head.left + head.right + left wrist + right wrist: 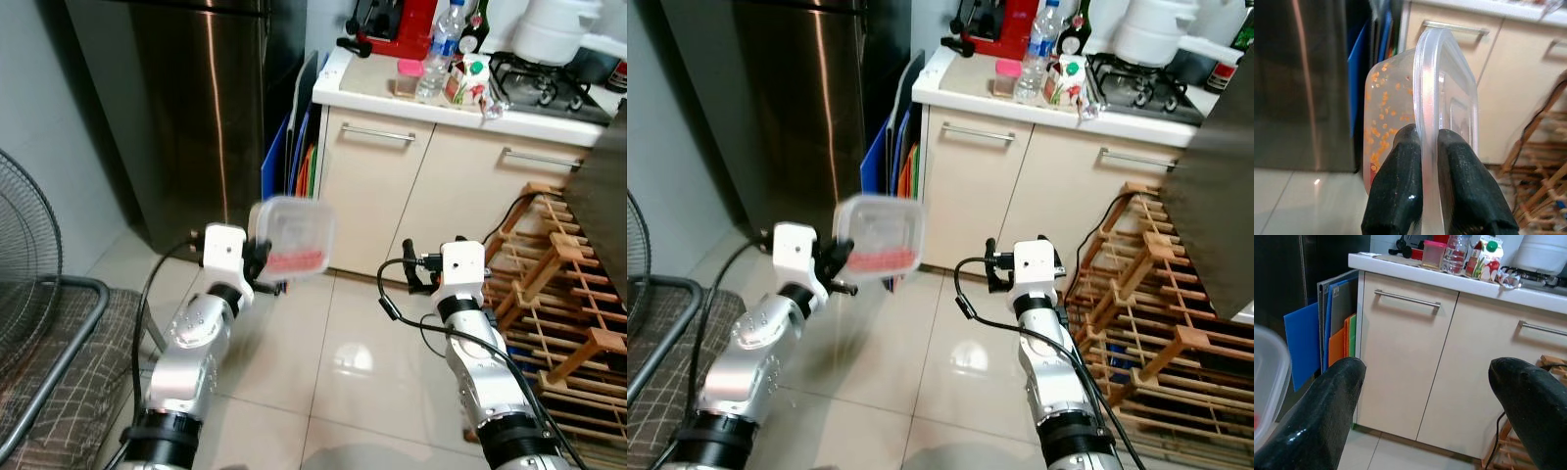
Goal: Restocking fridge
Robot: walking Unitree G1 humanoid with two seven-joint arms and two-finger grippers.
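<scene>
Left gripper (1429, 147) raised at near left, black fingers (1400, 181) pinched tight on the rim of a clear plastic container (294, 235), lid and tub edge clamped between the pads. Container held up on edge in the air, translucent, with red-orange contents gathered low and small orange bits stuck to the inside wall. Carried just right of the steel fridge (196, 108), in front of the coloured boards (299, 157) slotted between fridge and cabinet.

Right gripper (1427, 396) raised at near right, fingers spread wide apart with nothing between them, pointed at the cream cabinet doors (377, 186) with their metal bar handles.

Farther off, on the counter (372, 83): pink-lidded jar (409, 78), water bottle (439, 54), a carton (468, 83), red appliance (402, 29), then a gas hob (544, 88) to the right. Wooden rack (568, 294) on the floor at right, beside the cabinet. Fan grille (24, 255) and checked cushion (69, 392) at near left. Pale glossy floor tiles (343, 362) below.
</scene>
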